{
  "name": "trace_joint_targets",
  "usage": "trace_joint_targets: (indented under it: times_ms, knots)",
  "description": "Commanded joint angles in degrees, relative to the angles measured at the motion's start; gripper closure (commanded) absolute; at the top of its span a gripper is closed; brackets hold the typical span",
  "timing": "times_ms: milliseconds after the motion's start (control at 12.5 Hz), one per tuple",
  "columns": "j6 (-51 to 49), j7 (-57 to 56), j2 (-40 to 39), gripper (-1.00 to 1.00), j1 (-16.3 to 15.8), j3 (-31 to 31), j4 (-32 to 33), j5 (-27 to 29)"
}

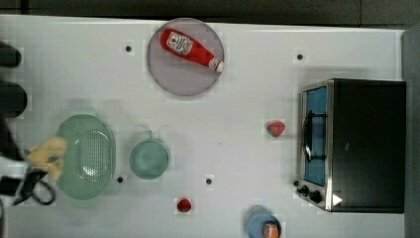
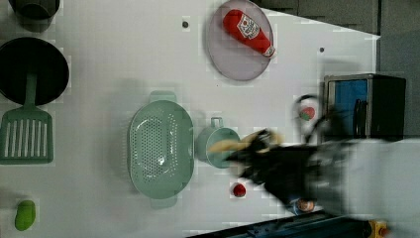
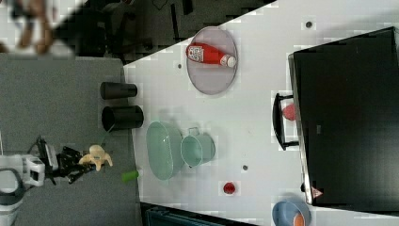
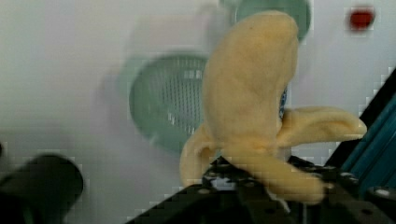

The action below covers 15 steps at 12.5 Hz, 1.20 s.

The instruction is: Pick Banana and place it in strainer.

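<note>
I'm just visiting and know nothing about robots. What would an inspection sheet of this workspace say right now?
Surface: white table with small dark dots.
Job's things: banana, plush and half peeled, held up off the table; strainer lies empty on the table.
Clutter: green cup beside the strainer; ketchup bottle lying on a round plate; two strawberries; toaster oven; blue bowl; spatula; two dark cups.
Grippers: pincer shut on the banana's base.
Cables: dark loop near the pincer.
Surroundings: grey floor beside the table.
</note>
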<state>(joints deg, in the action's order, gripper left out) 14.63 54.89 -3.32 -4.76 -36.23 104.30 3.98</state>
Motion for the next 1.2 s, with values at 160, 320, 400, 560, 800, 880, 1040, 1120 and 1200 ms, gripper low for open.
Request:
trace_joint_targets:
  times_ms: [160,320,400,560,800,880,1040,1120,1200]
  knots:
    - [7.7,26.6,-10.0,0.57,0.2,-2.9,2.2,-6.7]
    - [14.2,31.4,-15.8,0.57,-0.8,-3.1,3.9,-11.3]
    - [17.7,32.9,-18.3,0.57,-1.0,-3.1,4.5,-11.4]
    - [21.4,32.2,-21.8,0.51,-1.0,-3.0,5.4,-12.3]
    - [22.7,32.2,-23.6,-0.13,-1.0,-2.6,7.0,-15.8]
    - [22.8,32.3,-23.5,-0.36,-1.0,-2.6,7.0,-15.8]
    - [23.2,32.2,-22.9,-0.81,-0.7,-2.8,6.9,-15.5]
    - [23.5,32.2,-22.3,-0.99,-0.5,-2.7,6.5,-15.5]
    - [23.4,31.7,-21.0,-1.00,0.3,-2.5,6.0,-15.5]
